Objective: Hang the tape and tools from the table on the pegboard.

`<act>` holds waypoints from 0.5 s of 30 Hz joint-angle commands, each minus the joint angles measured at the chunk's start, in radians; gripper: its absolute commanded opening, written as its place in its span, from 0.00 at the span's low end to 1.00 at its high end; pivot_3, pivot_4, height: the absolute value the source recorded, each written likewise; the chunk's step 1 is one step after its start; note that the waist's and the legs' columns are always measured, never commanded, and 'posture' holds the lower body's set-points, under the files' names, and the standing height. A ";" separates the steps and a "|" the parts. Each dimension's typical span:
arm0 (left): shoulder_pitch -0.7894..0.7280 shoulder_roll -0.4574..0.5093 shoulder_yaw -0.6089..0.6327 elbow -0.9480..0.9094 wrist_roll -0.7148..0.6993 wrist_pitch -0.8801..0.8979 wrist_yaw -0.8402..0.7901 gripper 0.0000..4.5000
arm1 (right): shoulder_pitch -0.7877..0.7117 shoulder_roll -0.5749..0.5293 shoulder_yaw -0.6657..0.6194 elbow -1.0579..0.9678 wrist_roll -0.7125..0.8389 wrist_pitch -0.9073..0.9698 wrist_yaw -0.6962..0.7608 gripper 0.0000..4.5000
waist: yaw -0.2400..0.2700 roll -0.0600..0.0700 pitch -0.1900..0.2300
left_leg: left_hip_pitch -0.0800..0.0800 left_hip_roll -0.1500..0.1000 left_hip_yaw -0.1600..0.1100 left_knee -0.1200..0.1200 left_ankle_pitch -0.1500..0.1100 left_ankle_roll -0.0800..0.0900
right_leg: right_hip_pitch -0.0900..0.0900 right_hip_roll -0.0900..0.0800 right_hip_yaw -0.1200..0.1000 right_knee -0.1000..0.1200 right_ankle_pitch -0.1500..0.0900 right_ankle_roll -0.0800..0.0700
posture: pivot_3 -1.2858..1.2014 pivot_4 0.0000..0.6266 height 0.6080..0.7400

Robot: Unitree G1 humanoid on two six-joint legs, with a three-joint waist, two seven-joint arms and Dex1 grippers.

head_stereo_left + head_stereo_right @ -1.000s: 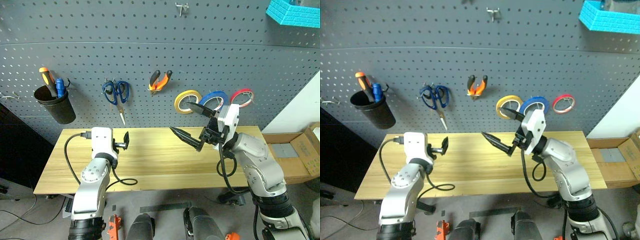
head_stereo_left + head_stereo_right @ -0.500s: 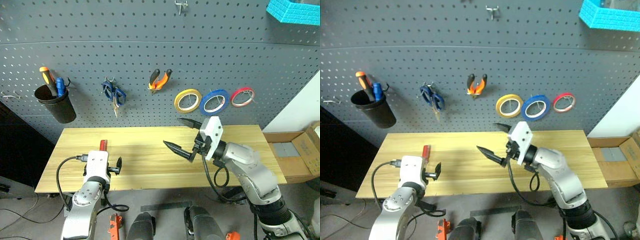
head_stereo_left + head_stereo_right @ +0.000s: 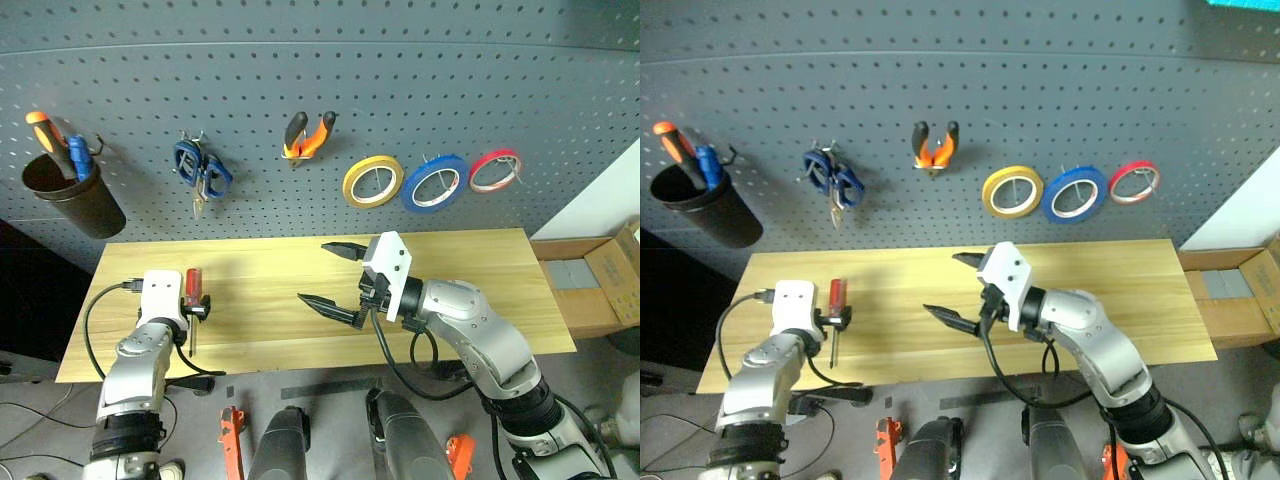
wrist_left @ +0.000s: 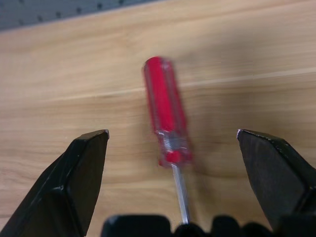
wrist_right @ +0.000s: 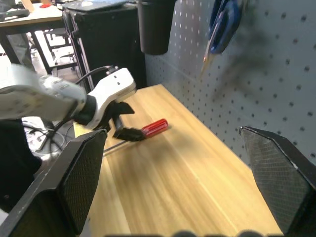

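- The pegboard (image 3: 300, 60) is the big grey wall full of little holes. It holds things up on hooks so they are easy to find.
- The surface (image 3: 480, 270) is a long, light wood top below the pegboard. A cardboard box (image 3: 610, 290) sits past its end at 3 o'clock, and a dark cup (image 3: 70, 200) of tools hangs at 9 o'clock.
- The blue tape (image 3: 435, 182) already hangs at 2 o'clock, between a yellow roll (image 3: 373, 181) and a red roll (image 3: 496, 170).
- The scissors (image 3: 202, 172) hang at 10 o'clock, and the pliers (image 3: 307, 137) hang near 12 o'clock.
- The right end effector (image 3: 338, 280) is wide open and holds nothing. It hangs over the middle of the surface.
- The left end effector (image 4: 173, 143) is wide open too, with a finger on each side of the red screwdriver (image 4: 165, 111), ready to pinch it, I think.
- The red screwdriver lies flat on the surface at 8 o'clock. It looks like the last thing left to hang.
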 commanded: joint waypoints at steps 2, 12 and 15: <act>-0.064 0.036 0.024 0.114 -0.020 -0.042 -0.037 0.99 | -0.049 0.039 0.024 -0.012 0.006 0.018 0.005 1.00 | -0.001 0.000 0.011 | -0.005 0.000 0.000 0.000 0.000 0.000 | -0.005 0.000 0.000 0.001 0.001 0.000 | 0.48 0.64 1.00; -0.240 0.053 0.068 0.343 -0.064 -0.007 -0.022 0.99 | -0.070 0.056 0.020 0.005 0.011 0.047 0.011 1.00 | -0.001 -0.001 0.034 | -0.017 -0.001 -0.005 0.001 0.000 0.000 | -0.014 -0.006 -0.004 0.001 0.001 0.000 | 0.48 0.66 1.00; -0.254 0.057 0.101 0.310 -0.085 0.071 0.029 0.86 | -0.067 0.050 0.016 0.008 0.008 0.044 0.015 1.00 | -0.004 -0.001 0.034 | -0.017 -0.002 -0.006 0.001 0.000 0.000 | -0.015 -0.007 -0.004 0.000 0.001 0.000 | 0.48 0.64 1.00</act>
